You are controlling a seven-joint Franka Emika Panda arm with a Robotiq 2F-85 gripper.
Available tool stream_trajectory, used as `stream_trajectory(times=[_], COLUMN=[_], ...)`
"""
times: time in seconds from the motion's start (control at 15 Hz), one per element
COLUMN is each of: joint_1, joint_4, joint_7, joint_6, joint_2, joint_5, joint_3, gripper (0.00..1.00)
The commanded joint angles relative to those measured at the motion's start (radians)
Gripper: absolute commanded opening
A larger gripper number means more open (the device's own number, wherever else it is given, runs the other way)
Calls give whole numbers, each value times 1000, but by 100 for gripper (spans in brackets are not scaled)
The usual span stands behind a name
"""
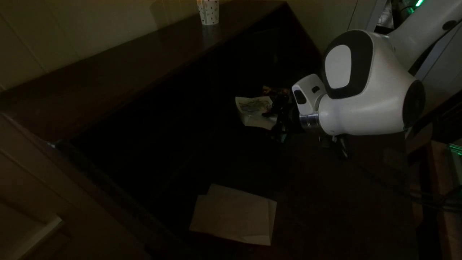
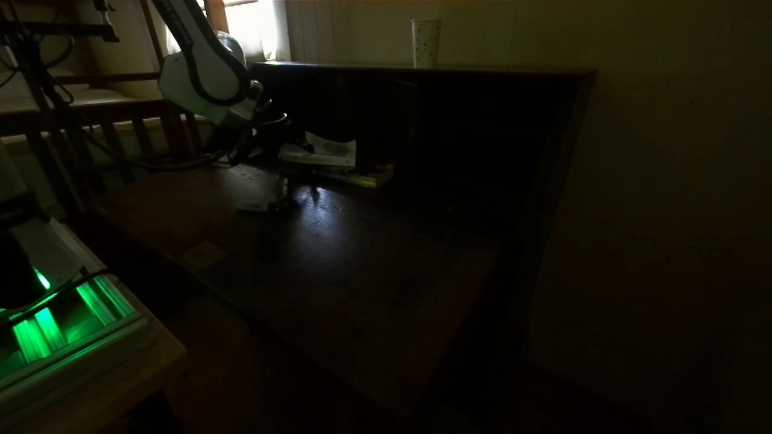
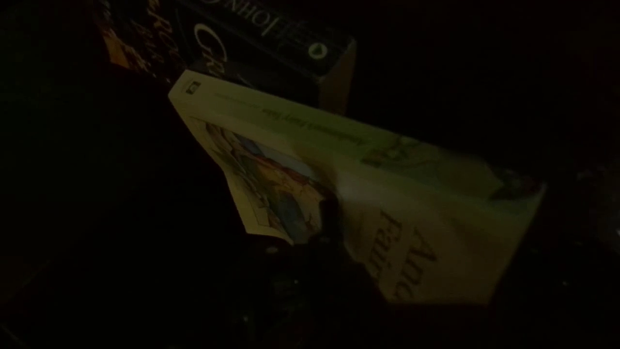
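Paperback (image 3: 382,194), pale spine, illustrated cover: gripped by the hand (image 3: 331,213), cover bent in at the point of grip. Thick dark book (image 3: 271,53), pale lettering: just beyond the hand in the wrist view, partly hidden by the paperback; contact between the two impossible to tell. Pale sheets (image 1: 234,215), overlapping: on the tabletop (image 2: 338,253), well apart from the hand. Cup (image 1: 209,12), white with dark spots, upright: on the ledge (image 1: 162,52), higher than the hand. Wooden stand (image 2: 139,361), green-lit: past the tabletop's edge, well apart from the hand.

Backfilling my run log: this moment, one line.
Hand: closed on pale book, cover bent | dark book: beyond it, wrist view | cup: on upper ledge
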Motion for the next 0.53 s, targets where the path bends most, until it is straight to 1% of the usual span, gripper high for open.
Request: stream_trajectory(times=[0.0, 0.2, 0.47], joint_1=[8, 19, 70], joint_4=[-17, -56, -123], joint_7=[149, 216, 289], joint_6=[-1, -29, -86], joint_2=[20, -24, -97], joint_5=[-15, -9, -10], joint_3=[17, 19, 45], gripper=[15, 15, 15])
